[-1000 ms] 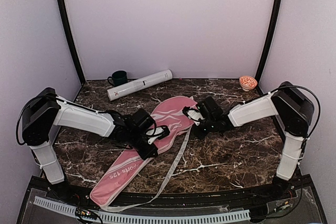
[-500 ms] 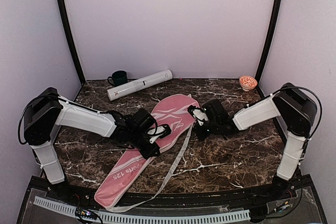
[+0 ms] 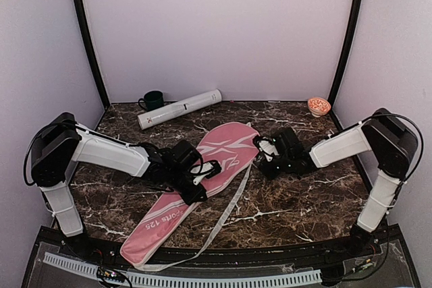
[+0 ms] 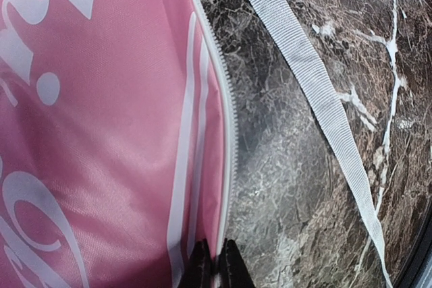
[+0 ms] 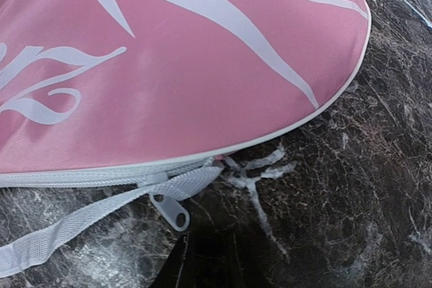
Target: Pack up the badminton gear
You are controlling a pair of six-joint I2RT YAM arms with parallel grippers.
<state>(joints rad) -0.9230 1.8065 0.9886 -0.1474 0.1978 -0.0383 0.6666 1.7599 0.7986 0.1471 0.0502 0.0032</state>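
The pink racket-shaped bag (image 3: 202,180) with white lettering lies slantwise on the marble table, its head at the far right. My left gripper (image 3: 202,175) is shut on the bag's white zipper edge (image 4: 226,166) halfway along; its fingertips (image 4: 201,264) pinch the piping. My right gripper (image 3: 268,150) sits low beside the bag's head, slightly open and holding nothing. The zipper pull (image 5: 171,211) lies free on the marble just ahead of it. The long white tube (image 3: 179,109) lies at the back left.
A dark green mug (image 3: 152,100) stands behind the tube and a small orange bowl (image 3: 318,106) sits in the back right corner. The bag's white strap (image 3: 228,204) trails over the table toward the front edge, also crossing the left wrist view (image 4: 317,92).
My right gripper has drawn back to the right along the bag's head and let go of the zipper pull. The bag's head has shifted slightly right. The left gripper keeps its pinch.
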